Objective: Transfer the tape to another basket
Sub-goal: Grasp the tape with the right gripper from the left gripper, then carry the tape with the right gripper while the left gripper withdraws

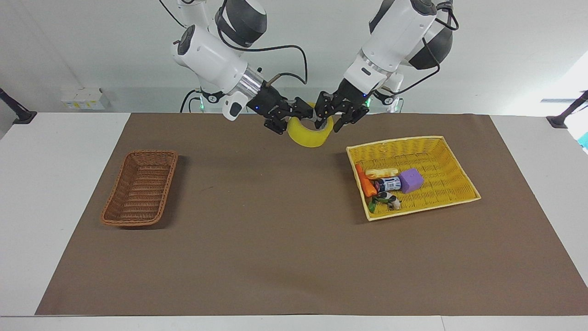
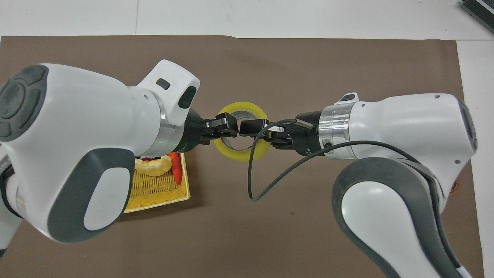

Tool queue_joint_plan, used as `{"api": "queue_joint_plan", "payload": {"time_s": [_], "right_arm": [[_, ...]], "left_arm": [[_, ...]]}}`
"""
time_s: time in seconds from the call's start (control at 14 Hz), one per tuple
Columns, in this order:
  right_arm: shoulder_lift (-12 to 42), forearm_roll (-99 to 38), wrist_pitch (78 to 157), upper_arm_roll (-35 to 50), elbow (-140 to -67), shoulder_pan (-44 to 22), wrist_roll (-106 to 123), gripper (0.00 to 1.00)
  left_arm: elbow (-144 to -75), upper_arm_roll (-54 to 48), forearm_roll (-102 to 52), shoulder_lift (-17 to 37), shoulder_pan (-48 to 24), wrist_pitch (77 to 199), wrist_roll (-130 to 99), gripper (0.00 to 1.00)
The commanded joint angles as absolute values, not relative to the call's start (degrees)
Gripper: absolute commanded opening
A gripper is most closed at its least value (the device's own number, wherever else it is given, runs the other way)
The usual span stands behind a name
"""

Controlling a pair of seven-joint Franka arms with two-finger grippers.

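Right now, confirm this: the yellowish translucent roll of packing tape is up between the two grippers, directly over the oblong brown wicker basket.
Wrong place. The facing view shows the tape up between the left gripper and right gripper over the brown mat, not over the basket.

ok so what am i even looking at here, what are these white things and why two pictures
These are two white robot arms at a table. Each ends in a two-finger grasping part, the end effector. One picture is taken from across the table, facing the robots; the other from high above their own end, looking down. Both show the same moment. The left end effector and the right end effector meet at a yellowish roll of tape, up in the air over the brown mat. The right one grips it; whether the left one does too, I cannot tell. On the mat lie an empty brown wicker basket and a yellow basket holding a purple cube and other small things.
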State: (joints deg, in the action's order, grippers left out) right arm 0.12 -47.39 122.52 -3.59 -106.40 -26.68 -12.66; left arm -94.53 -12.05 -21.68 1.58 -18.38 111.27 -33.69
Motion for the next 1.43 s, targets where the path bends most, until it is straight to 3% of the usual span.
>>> {"api": "queue_joint_plan", "payload": {"time_s": [0.0, 0.21, 0.5, 0.71, 1.07, 1.36], "right_arm": [[-0.62, -48.43, 121.55, -3.52, -106.35, -26.10, -13.18, 0.00], [-0.62, -48.43, 119.90, -3.60, -105.56, -24.88, -13.18, 0.00], [-0.88, -48.34, 111.65, -3.60, -102.93, -18.92, -12.40, 0.00], [-1.84, -48.25, 104.00, -3.78, -102.39, -12.24, -8.11, 0.00], [-2.55, -46.07, 87.74, -3.87, -102.13, 4.36, 4.29, 0.00], [-3.25, -34.05, 86.30, -3.87, -102.22, 13.34, 11.93, 0.00]], "left_arm": [[-94.66, -11.51, -22.15, -0.18, -18.54, 111.70, -40.83, 1.00], [-95.10, -11.60, -23.38, -0.79, -18.99, 110.48, -44.56, 1.00], [-94.75, -10.90, -23.21, -1.05, -18.02, 110.30, -43.51, 1.00], [-95.18, -10.55, -20.76, -1.23, -13.99, 105.93, -37.91, 1.00], [-96.06, -10.46, -16.88, -2.02, -2.66, 98.19, -17.53, 1.00], [-95.89, -10.46, -8.91, -1.76, 3.33, 97.38, -5.82, 1.00]]}}
